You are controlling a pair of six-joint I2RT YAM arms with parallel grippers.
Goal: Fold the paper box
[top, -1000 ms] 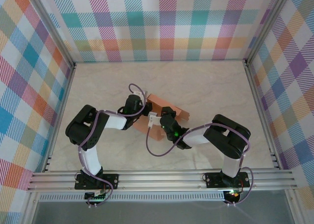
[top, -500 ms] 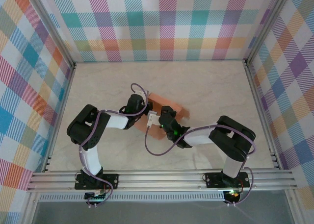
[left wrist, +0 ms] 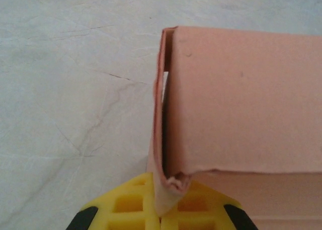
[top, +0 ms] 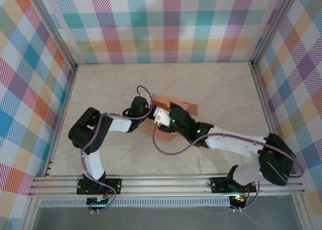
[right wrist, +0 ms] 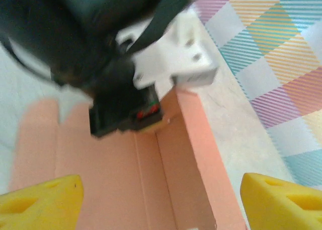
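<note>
Near table centre, between both grippers: thin salmon-orange card paper box (top: 188,108) (left wrist: 241,99) (right wrist: 115,184), part-folded, flat on pale marbled table (top: 216,84). Pinched at left-end flap by left gripper (top: 147,113) (left wrist: 161,210), yellow pads fully closed on card edge. Straddled from above by right gripper (top: 162,118) (right wrist: 161,200), yellow fingertips (right wrist: 40,195) spread wide, nothing gripped; box panels directly beneath.

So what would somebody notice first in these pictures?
The bright plaid walls around the table, probably. Then the salmon-orange paper box in the middle, with both arms meeting over it. Up close, the left gripper pinches a folded edge of the card between its yellow pads, while the right gripper hangs open above the box.
</note>
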